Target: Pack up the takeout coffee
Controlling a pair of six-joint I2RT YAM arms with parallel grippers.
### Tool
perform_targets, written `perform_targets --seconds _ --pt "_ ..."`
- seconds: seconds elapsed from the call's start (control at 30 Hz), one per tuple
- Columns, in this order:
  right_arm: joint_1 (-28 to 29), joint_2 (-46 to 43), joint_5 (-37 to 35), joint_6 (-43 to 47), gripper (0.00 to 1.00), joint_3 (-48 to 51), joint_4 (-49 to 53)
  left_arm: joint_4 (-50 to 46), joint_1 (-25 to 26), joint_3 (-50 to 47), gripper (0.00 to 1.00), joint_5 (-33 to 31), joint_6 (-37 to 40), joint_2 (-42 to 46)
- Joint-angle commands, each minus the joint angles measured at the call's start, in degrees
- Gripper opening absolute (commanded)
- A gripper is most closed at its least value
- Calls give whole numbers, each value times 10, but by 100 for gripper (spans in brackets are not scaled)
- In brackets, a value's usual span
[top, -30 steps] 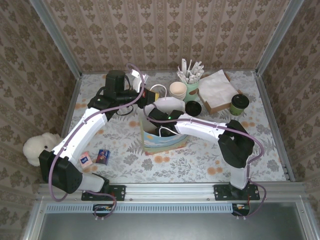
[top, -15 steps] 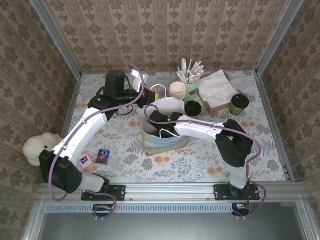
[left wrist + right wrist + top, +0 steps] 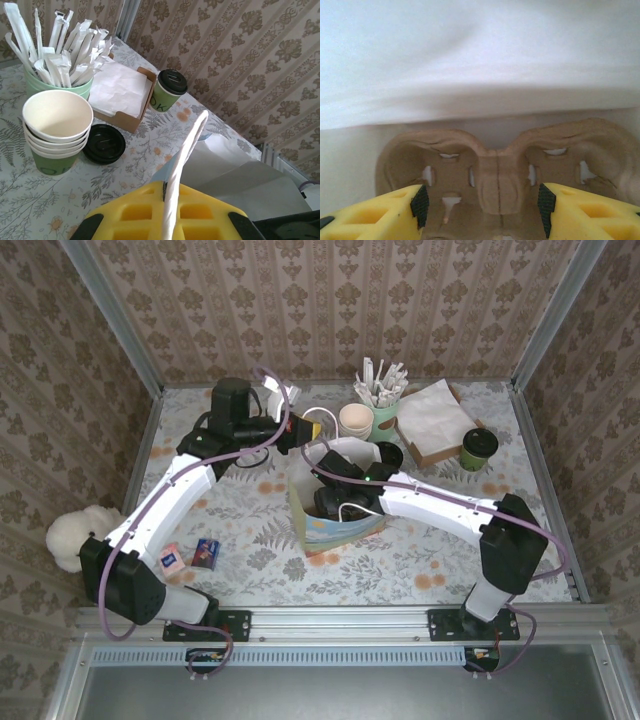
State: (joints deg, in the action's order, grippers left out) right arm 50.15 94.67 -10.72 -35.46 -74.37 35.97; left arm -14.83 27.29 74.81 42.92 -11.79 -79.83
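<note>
Watching the right gripper point(image 3: 480, 200): its jaws have spread over the last second and now stand apart either side of the carrier tray point(image 3: 497, 165), gripping nothing. The tray sits low inside the paper bag point(image 3: 340, 525), against its white wall. From above, the right elbow has swung out to the right and the bag has skewed a little with it. My read is the tray has been dropped off, so that half is done.

The left gripper point(image 3: 164, 216) is clamped tight on the bag's white handle point(image 3: 182, 165), holding the mouth up.

The cream paper cup point(image 3: 57, 117) is not packed. It tops a stack out on the table, just beside the green cup of sticks point(image 3: 57, 75), with a black lid point(image 3: 103, 144) touching the stack's foot. The napkin stack point(image 3: 122, 90) and a lidded green cup point(image 3: 170, 90) sit behind.

Obstacle: the bag walls sit close around the right wrist, so pulling out could drag the bag.
</note>
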Motion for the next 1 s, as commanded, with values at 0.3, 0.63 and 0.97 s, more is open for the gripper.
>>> perform_targets --seconds 0.3,0.63,0.97 --pt "1 -120 4 114 77 33 -207 -26 -3 7 0 -12 -13 -24" --pt "0 -178 46 208 100 97 -254 -27 -7 17 0 -15 -35 -44" --pt "-2 -283 -85 153 100 115 -361 -36 -7 17 0 40 5 -50"
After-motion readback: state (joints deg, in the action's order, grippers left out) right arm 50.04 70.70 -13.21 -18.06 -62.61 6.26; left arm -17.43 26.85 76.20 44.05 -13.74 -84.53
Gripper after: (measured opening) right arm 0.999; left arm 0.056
